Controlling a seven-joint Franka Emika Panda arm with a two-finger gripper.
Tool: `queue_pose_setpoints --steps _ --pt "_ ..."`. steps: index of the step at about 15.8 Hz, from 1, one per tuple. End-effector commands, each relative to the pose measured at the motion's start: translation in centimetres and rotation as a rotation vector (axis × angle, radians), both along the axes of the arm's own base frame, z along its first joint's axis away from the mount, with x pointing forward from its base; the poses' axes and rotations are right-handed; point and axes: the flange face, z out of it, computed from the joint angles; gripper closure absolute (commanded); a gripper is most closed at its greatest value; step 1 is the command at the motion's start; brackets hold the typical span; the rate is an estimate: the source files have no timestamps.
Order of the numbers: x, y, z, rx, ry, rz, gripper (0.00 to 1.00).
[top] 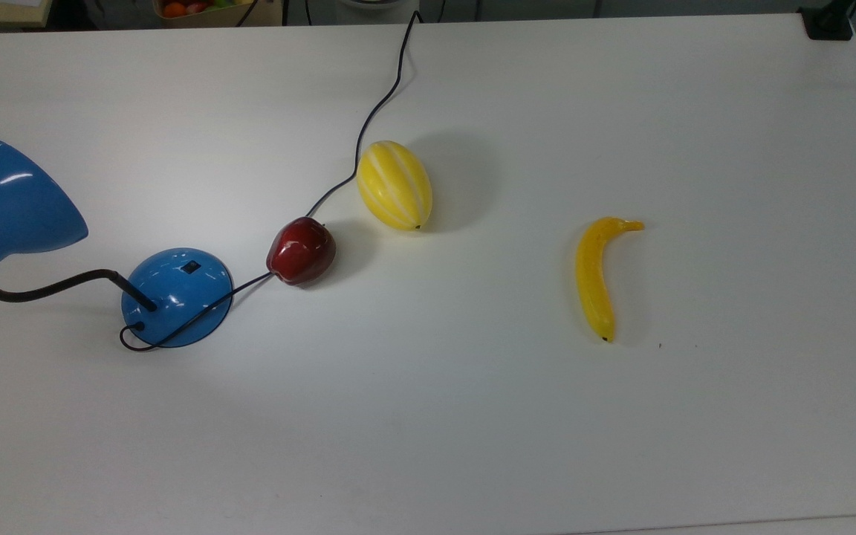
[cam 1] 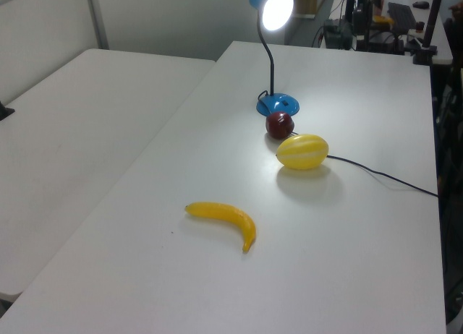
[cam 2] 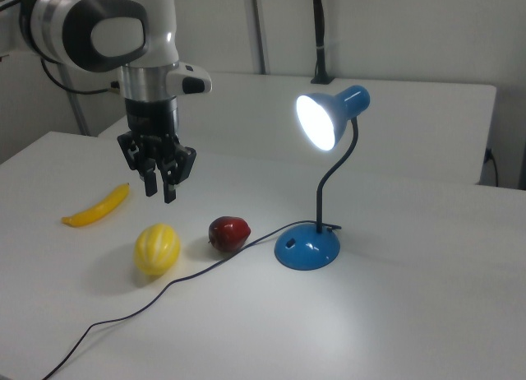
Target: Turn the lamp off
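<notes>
The blue lamp [cam 2: 306, 248] stands lit on the white table, its cone shade [cam 2: 329, 117] glowing on a black bendy neck. In the top view its domed base [top: 175, 297] carries a small black switch [top: 189, 267], and the shade [top: 12, 208] hangs at the top view's left edge. A black cord [top: 376, 111] runs from the base toward the far edge. My gripper [cam 2: 161, 192] hangs above the table to the right view's left of the lamp, off to the side of the fruit, pointing down. It is open by a narrow gap and holds nothing.
A red apple [top: 300, 250] lies against the cord just beside the lamp base. A yellow striped melon [top: 394, 185] sits past it, and a banana [top: 595, 275] lies farther off. A second white table [cam 1: 65, 131] adjoins in the left view.
</notes>
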Motion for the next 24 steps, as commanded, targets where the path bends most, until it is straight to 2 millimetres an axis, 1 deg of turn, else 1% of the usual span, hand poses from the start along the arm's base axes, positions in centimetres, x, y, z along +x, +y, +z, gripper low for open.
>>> queue_pose_setpoints --steps 1,5,6,7,8,9,12,13,14,16,17,19,20,22,24 --pt "1.9 0.2 -0.6 0.027 0.002 -0.041 1.00" --pt "2.9 -0.2 -0.3 0.008 -0.071 -0.157 1.00" --pt "3.0 -0.7 -0.3 0.006 -0.083 -0.168 1.00" --pt "3.3 -1.2 -0.6 0.003 -0.098 -0.182 1.00" --pt "3.7 -1.9 -1.3 0.000 -0.104 -0.197 1.00" --pt "4.0 -2.8 -1.5 -0.005 -0.118 -0.223 1.00" --pt "5.2 -5.1 -2.8 -0.026 -0.207 -0.341 1.00" --pt "5.8 -6.0 -3.6 -0.036 -0.224 -0.368 1.00" --pt "6.6 -7.0 -5.2 -0.048 -0.222 -0.381 1.00" --pt "8.7 -7.9 -8.3 -0.066 -0.245 -0.389 1.00" --pt "9.4 -8.1 -9.3 -0.073 -0.272 -0.396 1.00" --pt "10.3 -9.6 -11.5 -0.084 -0.294 -0.423 1.00" --pt "10.9 -9.8 -12.7 -0.089 -0.303 -0.440 1.00" --pt "11.8 -10.0 -14.4 -0.097 -0.332 -0.476 1.00" --pt "12.4 -10.0 -16.5 -0.112 -0.326 -0.476 1.00"
